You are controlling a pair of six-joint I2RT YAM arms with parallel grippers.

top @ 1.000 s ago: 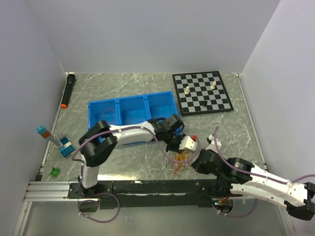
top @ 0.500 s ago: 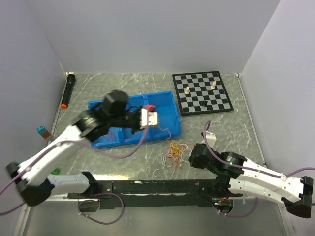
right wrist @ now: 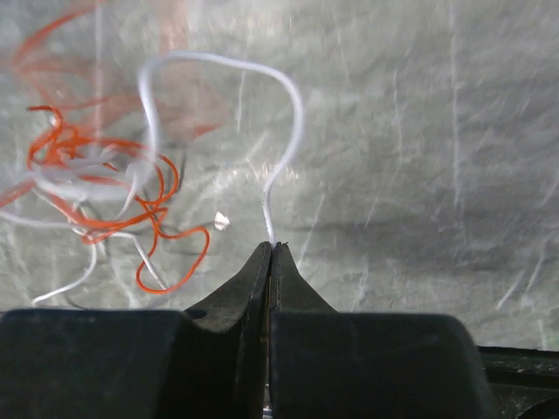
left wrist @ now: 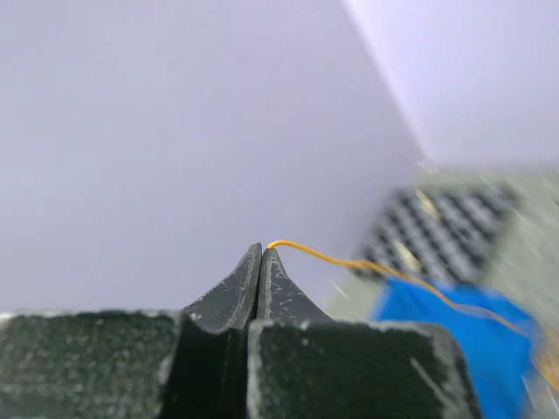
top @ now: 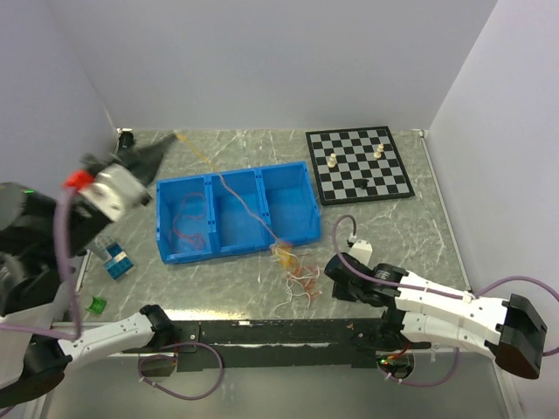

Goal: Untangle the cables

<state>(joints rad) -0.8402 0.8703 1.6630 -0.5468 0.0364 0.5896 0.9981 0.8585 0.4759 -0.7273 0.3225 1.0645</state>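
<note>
Top external view showed the left tool (top: 166, 146) raised high at the far left, its jaws pressed shut on the end of an orange cable (top: 243, 196). That cable ran taut from the tool, down and rightward across the blue bin (top: 301, 175), to the tangle of red, orange and white cables (top: 295, 271) lying on the worktop (top: 419, 231) just in front of the bin's right end. Its long axis therefore lay on a diagonal from far left to near centre, with the tangle well apart from the left tool. The right tool (top: 332, 279) sat low just right of the tangle, much the nearer of the two. The right wrist view showed its jaws closed on the end of a white cable (right wrist: 295, 122) that looped up and left toward the tangle. Half a second earlier the left tool had been over the bin's right part, and a second earlier down at the tangle. Since then it had swung up and left, drawing the orange cable out, and the tangle's top appeared pulled toward the bin.
</note>
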